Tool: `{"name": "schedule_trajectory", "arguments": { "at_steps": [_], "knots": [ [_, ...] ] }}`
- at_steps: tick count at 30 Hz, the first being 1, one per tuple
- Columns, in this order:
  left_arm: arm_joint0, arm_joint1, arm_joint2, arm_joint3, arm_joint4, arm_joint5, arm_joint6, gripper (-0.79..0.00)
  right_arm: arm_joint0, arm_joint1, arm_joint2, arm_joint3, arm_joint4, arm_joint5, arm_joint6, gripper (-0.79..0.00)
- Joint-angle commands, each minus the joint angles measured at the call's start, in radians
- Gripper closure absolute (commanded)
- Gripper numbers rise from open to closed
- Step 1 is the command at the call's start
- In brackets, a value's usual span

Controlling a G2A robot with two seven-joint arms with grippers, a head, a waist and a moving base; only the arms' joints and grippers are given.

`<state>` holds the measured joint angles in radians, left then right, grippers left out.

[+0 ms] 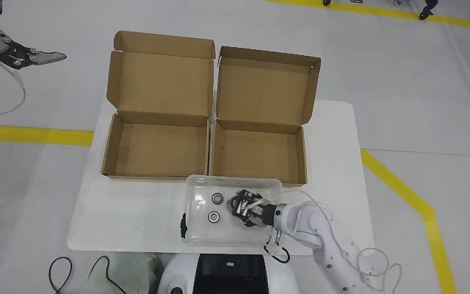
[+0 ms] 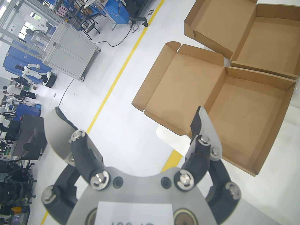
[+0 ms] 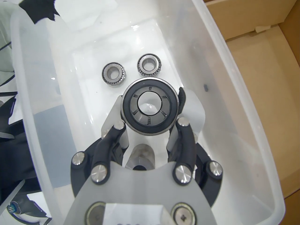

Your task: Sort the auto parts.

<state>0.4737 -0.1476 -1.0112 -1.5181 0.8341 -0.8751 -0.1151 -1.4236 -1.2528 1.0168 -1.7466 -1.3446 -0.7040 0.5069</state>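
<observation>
Two small bearings [image 3: 114, 74] lie loose on the clear bin's [image 3: 211, 54] floor, just beyond the R gripper [image 3: 150, 101] — we see it clamped on the large bearing [image 3: 131, 115], bin walls close on both sides. L gripper [image 2: 129, 115] hangs spread wide over bare floor, past the table edge — open boxes [image 2: 246, 118] alongside.

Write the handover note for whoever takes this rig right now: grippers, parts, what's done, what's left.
Right gripper: shut on the large bearing, inside the clear bin.
Left gripper: open, holding nothing, out over the floor beside the table.
Parts: one small bearing and another small bearing lie apart on the bin floor.
Done: nothing sorted; the left box and right box stand open with nothing in them.
Left: all three bearings to box, probably the large one first.
</observation>
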Motion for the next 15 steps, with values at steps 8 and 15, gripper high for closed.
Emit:
{"name": "schedule_trajectory", "arguments": {
  "at_steps": [8, 15],
  "knots": [
    [0.000, 0.000, 0.000, 0.000, 0.000, 0.000, 0.000, -0.785, 0.011, 0.005, -0.003, 0.028, 0.061, -0.042, -0.147, 0.000],
    [0.000, 0.000, 0.000, 0.000, 0.000, 0.000, 0.000, -0.785, 0.051, 0.001, -0.024, 0.064, 0.141, -0.111, -0.315, 0.000]
  ]
}}
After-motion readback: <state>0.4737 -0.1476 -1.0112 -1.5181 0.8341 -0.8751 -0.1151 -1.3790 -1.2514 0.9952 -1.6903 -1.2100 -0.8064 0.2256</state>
